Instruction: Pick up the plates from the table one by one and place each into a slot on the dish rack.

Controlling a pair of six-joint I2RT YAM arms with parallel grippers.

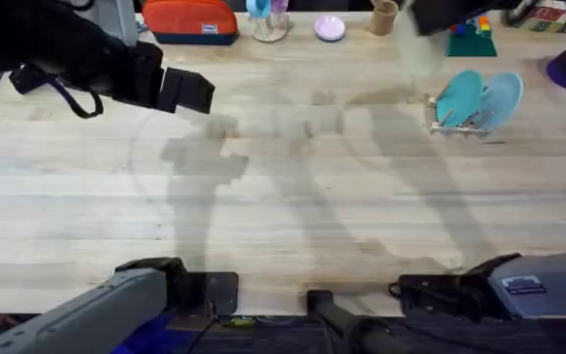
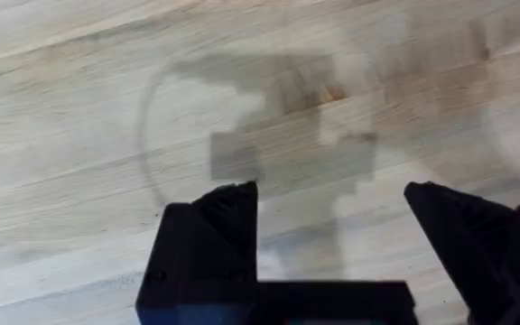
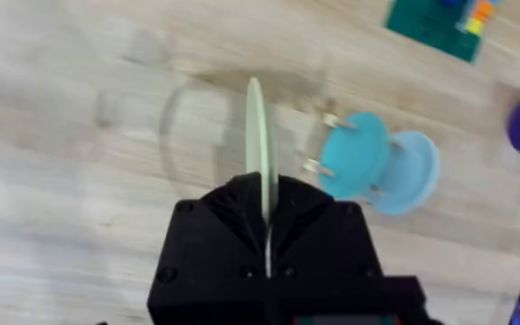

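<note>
Currently my right gripper (image 3: 264,212) clenches the cream plate (image 3: 255,135) edge-on above the table (image 1: 283,197), near its far right corner; left gripper (image 2: 332,235) released. Risk: clipping the racked teal plate (image 1: 458,98) topples the dish rack (image 1: 460,125).

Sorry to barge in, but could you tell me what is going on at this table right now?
The right gripper holds the pale cream-yellow plate on edge between its fingers, up above the table near the dish rack. The teal plate and light blue plate already stand in the rack. The left gripper hangs open over bare wood, holding nothing.
</note>
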